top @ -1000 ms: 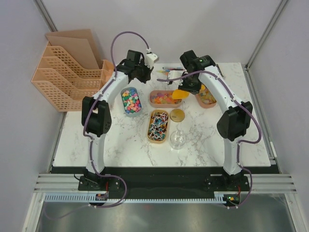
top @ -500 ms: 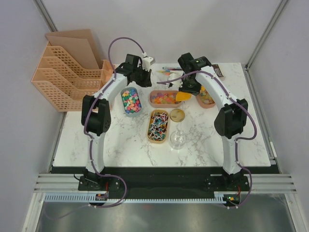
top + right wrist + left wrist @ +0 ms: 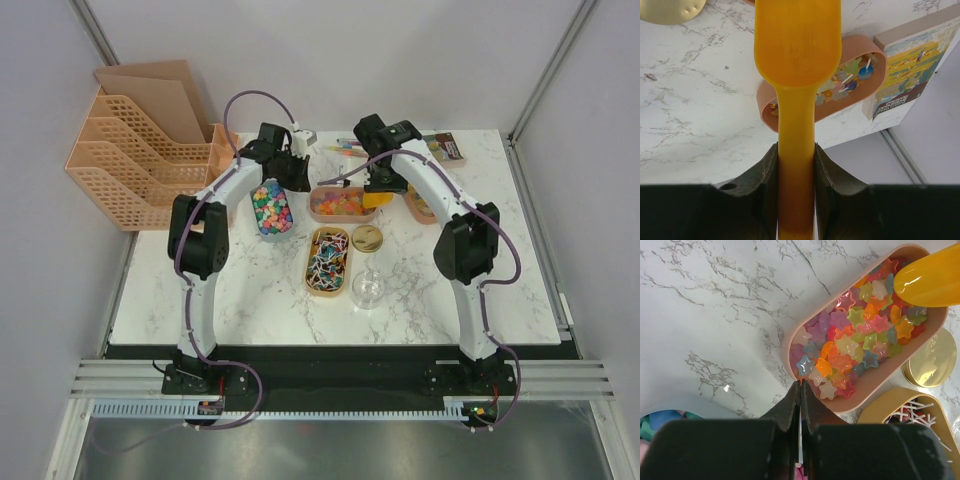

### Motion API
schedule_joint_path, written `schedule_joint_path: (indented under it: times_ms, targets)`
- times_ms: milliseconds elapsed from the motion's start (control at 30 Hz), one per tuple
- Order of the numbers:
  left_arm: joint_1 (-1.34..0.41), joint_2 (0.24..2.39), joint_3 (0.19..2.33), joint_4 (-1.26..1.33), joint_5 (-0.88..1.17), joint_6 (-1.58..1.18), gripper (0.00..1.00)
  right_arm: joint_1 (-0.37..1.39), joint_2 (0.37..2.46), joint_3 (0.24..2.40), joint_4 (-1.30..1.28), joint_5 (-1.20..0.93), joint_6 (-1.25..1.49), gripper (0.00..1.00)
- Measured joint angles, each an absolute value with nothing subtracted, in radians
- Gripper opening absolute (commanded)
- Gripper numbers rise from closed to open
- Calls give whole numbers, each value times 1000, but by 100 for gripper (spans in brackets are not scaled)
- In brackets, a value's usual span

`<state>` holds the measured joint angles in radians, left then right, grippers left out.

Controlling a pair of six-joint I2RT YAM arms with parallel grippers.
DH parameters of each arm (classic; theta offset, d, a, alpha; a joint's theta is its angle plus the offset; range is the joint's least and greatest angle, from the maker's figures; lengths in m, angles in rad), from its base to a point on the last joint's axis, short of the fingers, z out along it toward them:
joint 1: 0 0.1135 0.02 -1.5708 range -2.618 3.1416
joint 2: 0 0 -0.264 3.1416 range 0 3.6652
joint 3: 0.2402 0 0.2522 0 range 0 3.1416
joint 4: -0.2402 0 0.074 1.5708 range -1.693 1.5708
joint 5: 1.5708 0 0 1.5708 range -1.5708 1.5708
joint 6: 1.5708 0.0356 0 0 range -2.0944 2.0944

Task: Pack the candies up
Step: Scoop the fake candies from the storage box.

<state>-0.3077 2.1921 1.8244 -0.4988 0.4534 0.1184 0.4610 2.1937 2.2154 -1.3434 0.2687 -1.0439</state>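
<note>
Star-shaped candies (image 3: 855,340) in mixed colours fill a pink oval tray (image 3: 322,210) at mid-table. More candies lie in a blue tray (image 3: 271,210), a tan tray (image 3: 328,262) and a right-hand tray (image 3: 865,70). My right gripper (image 3: 796,155) is shut on the handle of the yellow-orange scoop (image 3: 797,40). The scoop's bowl (image 3: 932,282) hangs over the right end of the pink tray. My left gripper (image 3: 801,385) is shut and holds nothing; its tips sit at the pink tray's near-left rim (image 3: 792,357). A glass jar (image 3: 367,288) stands in front.
A gold lid (image 3: 367,238) lies between the jar and the pink tray. Thin pens (image 3: 345,150) and a book-like box (image 3: 447,148) lie at the back. An orange file rack (image 3: 140,150) stands at the far left of the table.
My right gripper has turned a little, keeping the scoop at the pink tray's right end. My left gripper has shifted slightly toward the pink tray.
</note>
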Motion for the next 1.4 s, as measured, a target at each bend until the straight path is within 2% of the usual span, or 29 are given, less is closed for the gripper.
schedule_joint_path:
  times_ms: [633,1400]
  targets:
    - [-307,2202,1747,-492,455,109,2,494,2325,2309,-1332,363,-1103,0]
    - [-304,2217,1745,-499,474,109,2,533,2442,2392,-1327,298,-1089,0]
